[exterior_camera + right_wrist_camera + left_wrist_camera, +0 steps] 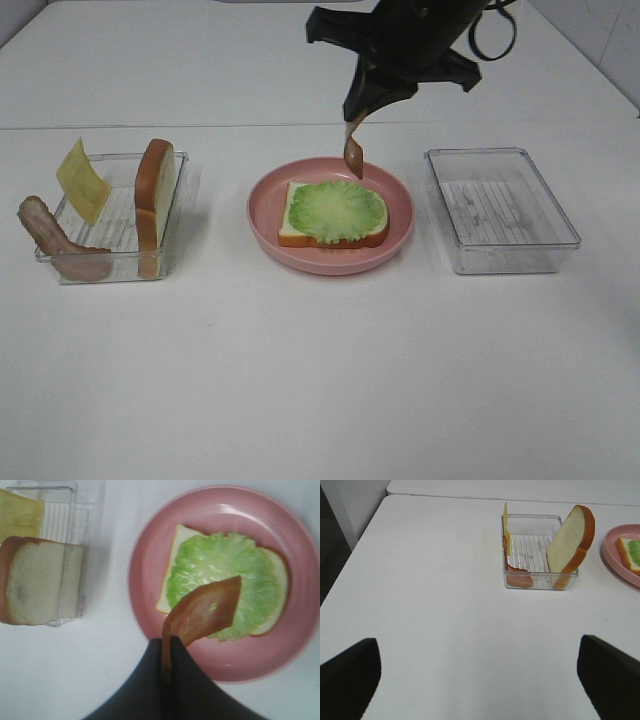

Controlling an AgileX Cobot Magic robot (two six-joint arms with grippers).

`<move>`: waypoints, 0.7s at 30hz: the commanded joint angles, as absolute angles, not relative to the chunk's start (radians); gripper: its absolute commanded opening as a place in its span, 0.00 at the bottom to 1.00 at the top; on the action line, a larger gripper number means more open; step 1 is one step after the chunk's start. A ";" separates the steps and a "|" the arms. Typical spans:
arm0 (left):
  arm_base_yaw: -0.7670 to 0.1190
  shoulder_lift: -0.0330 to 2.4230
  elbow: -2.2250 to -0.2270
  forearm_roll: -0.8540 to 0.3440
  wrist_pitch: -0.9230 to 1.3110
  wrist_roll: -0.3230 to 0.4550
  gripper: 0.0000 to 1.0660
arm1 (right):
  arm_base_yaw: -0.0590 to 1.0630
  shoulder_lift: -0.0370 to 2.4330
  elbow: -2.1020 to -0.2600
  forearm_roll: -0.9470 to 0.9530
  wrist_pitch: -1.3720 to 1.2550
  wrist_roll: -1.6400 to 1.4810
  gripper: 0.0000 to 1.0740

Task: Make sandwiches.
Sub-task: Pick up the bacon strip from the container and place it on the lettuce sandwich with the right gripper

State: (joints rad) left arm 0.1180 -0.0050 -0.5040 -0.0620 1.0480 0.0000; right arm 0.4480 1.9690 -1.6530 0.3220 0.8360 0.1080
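On the pink plate (330, 262) lies a white bread slice (296, 214) topped with a green lettuce leaf (337, 210). My right gripper (357, 118) hangs over the plate's far side, shut on a reddish-brown bacon strip (354, 152) that dangles just above the lettuce. The right wrist view shows the gripper (167, 647) pinching the bacon strip (207, 610) over the lettuce (220, 565). My left gripper (480, 680) stands open over bare table, well short of the left tray (532, 550); the high view does not show it.
The clear left tray (115, 215) holds an upright bread slice (155, 195), a yellow cheese square (82, 180) and another bacon strip (55, 240) draped over its near left corner. An empty clear tray (500, 210) sits right of the plate.
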 commanded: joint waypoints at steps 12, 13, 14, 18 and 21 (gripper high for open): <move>0.120 -0.021 -0.499 -0.066 1.034 0.006 0.96 | 0.486 2.108 -1.659 0.527 0.701 -0.040 0.00; 0.120 -0.021 -0.499 -0.066 1.034 0.006 0.96 | 0.486 2.118 -1.659 0.538 0.696 -0.041 0.00; 0.120 -0.021 -0.499 -0.066 1.034 0.006 0.96 | 0.486 2.132 -1.659 0.543 0.693 -0.041 0.00; 0.120 -0.021 -0.499 -0.066 1.034 0.006 0.96 | 0.486 2.147 -1.659 0.544 0.692 -0.044 0.00; 0.120 -0.021 -0.499 -0.066 1.034 0.007 0.96 | 0.484 2.158 -1.659 0.541 0.674 -0.048 0.00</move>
